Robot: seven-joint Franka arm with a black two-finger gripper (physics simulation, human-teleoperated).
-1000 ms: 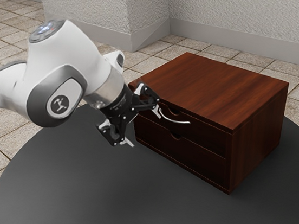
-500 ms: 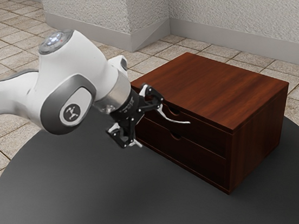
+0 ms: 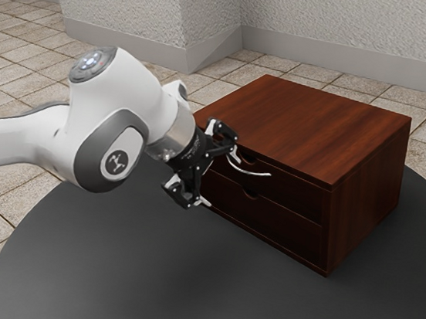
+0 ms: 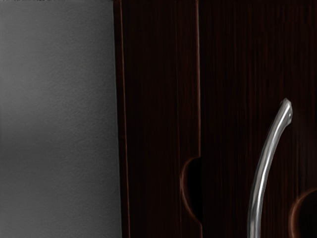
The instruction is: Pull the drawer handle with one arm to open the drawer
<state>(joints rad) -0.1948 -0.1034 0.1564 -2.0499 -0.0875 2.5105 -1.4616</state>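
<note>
Although the black two-finger gripper (image 3: 215,173) is up against the front of the dark reddish-brown wooden cabinet (image 3: 310,125), no part of the pull appears done. Its fingers are spread wide, one above the other. The upper one is just beside the near end of the curved silver metal handle (image 3: 248,166), and I cannot tell whether it touches; nothing is clamped between them. The handle sits on the top drawer (image 3: 291,186), whose front looks flush with the cabinet and with the lower drawer (image 3: 268,217) beneath it, so it reads as fully closed. The cabinet stands on a round dark grey table (image 3: 106,271). From the wrist camera the handle (image 4: 265,168) is close ahead. Left, by my reading: closing the fingers around the handle and drawing it outward.
</note>
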